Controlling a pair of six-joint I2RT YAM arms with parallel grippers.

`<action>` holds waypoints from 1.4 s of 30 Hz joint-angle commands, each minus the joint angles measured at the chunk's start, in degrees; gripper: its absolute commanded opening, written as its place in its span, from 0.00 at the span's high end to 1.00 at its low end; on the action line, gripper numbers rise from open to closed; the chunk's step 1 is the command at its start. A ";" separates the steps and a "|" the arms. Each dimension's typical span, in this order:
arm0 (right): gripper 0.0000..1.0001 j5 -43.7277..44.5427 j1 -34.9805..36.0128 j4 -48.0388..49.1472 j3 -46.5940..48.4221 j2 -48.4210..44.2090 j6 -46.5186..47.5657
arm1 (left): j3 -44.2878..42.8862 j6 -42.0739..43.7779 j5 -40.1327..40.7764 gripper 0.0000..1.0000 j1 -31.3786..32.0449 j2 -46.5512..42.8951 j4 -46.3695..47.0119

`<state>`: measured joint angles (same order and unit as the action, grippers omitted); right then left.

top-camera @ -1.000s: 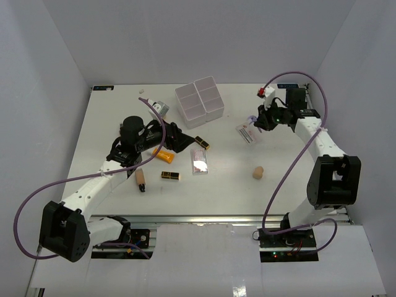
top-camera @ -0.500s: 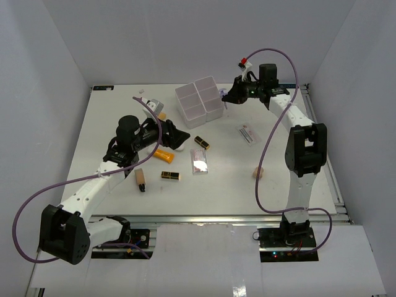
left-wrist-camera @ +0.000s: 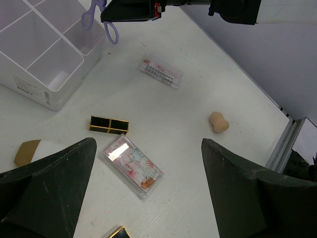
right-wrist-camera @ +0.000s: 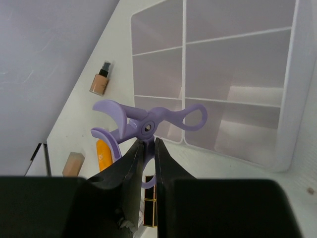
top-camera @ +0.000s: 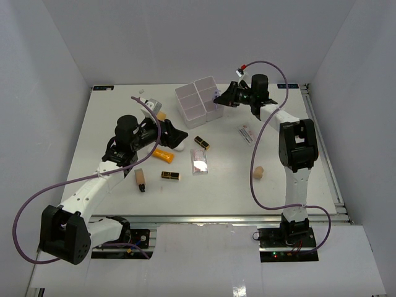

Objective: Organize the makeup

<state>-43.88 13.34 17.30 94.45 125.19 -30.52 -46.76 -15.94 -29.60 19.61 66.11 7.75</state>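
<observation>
White box (top-camera: 197,117) now has my right claw (top-camera: 219,98) at its right edge. From above, that arm has swung across from the packet (top-camera: 246,133) in the last second, so a drop looks near. Tube (top-camera: 163,155), palette (top-camera: 199,161), lipsticks (top-camera: 202,143) and a sponge (top-camera: 258,172) lie loose on the table (top-camera: 223,192). My left claw (top-camera: 175,138) has barely shifted, beside the tube.

Left wrist: that claw gapes fully, holding nothing, palette below it.

Right wrist: claw pinched almost shut on a purple curler (right-wrist-camera: 148,126), gripping just under its pivot, hanging at the box's rim.
</observation>
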 commanded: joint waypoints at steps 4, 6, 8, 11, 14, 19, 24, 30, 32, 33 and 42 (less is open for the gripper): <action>0.86 5.44 0.10 7.50 -3.61 -2.93 -7.63 | -0.79 0.12 -1.05 0.02 -0.51 -1.16 0.60; 0.86 6.26 0.19 8.74 -4.03 -2.89 -8.95 | -0.79 0.12 -1.16 0.02 -0.54 -1.04 0.69; 0.85 7.01 0.19 9.16 -3.53 -2.40 -9.92 | -0.74 0.08 -1.16 0.02 -0.54 -0.80 0.69; 0.84 8.18 0.19 9.12 -2.30 -1.39 -11.42 | -0.70 0.09 -1.16 0.02 -0.62 -0.57 0.72; 0.83 9.70 0.19 8.15 -1.36 -0.20 -12.38 | -0.70 0.04 -1.16 0.02 -0.62 -0.30 0.78; 0.82 11.39 0.24 7.53 -1.25 0.61 -13.53 | -0.70 0.04 -1.16 0.02 -0.62 0.22 0.78; 0.75 12.41 0.66 7.66 -0.73 1.61 -15.18 | -0.64 0.27 -0.84 0.02 -0.56 0.66 0.69; 0.69 12.69 1.39 8.81 0.26 3.42 -16.56 | -0.61 0.55 -0.55 0.02 -0.61 1.79 0.60; 0.68 12.67 1.64 9.39 0.44 3.70 -16.82 | -0.61 0.56 -0.48 0.02 -0.62 2.05 0.53; 0.67 12.64 1.68 9.60 0.56 3.84 -16.95 | -0.61 0.56 -0.46 0.02 -0.62 2.19 0.51; 0.59 11.22 1.69 11.53 0.06 3.55 -17.64 | -0.70 0.79 -0.33 0.02 -0.62 2.93 0.29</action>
<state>-31.82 15.04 24.50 92.38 128.97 -47.54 -46.76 -15.88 -29.78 19.23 69.13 7.73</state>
